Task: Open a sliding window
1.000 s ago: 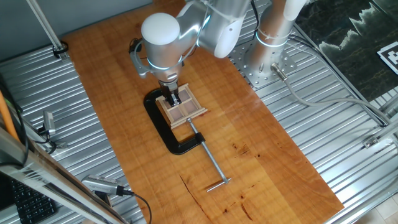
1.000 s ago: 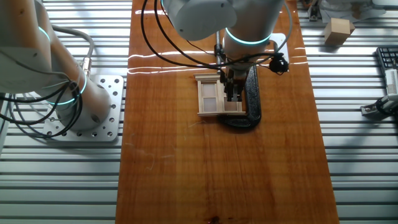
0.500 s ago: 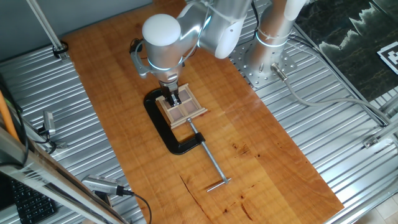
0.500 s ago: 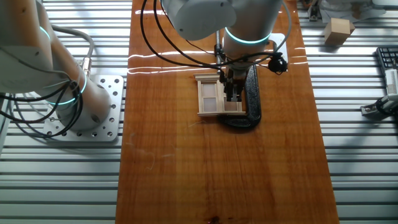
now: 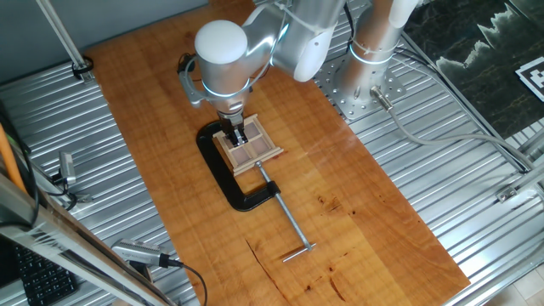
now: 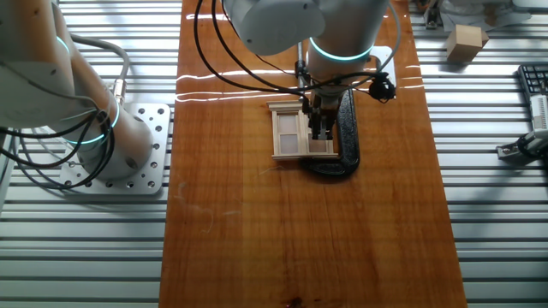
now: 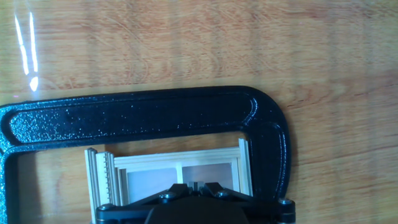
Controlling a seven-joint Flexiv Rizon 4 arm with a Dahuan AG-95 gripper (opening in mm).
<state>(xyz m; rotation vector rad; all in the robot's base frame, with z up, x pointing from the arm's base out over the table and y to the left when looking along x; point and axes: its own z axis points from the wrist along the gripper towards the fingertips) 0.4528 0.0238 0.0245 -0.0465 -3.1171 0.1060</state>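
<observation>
The gripper (image 5: 237,133) points straight down onto the sliding window (image 5: 252,150), and its fingertips (image 6: 320,131) are on the top face of the window, at the side that lies next to the curved back of the black C-clamp (image 5: 223,178). In the hand view the two fingertips (image 7: 196,185) stand close to each other, with only a thin gap between them, over the middle bar of the window (image 7: 177,177). I cannot tell from any view whether they pinch something or only press on the wood.

The window lies flat on the brown wooden board (image 5: 357,204), directly under the hand. The C-clamp holds it at the frame: the black arc goes around the window on the side away from the arm's base, and the long metal screw (image 5: 285,217) with its cross handle leads away from the hand along the board. In the other fixed view, the light frame (image 6: 289,133) stands out from under the hand toward the arm's base, while the clamp (image 6: 347,141) is just beside the fingers on the opposite side.

The arm's base plate (image 6: 128,162) is well apart from the hand, on the ribbed metal table (image 6: 86,248). A small wooden block (image 6: 467,41) lies far from the hand, on the metal surface beyond the clamp side.
</observation>
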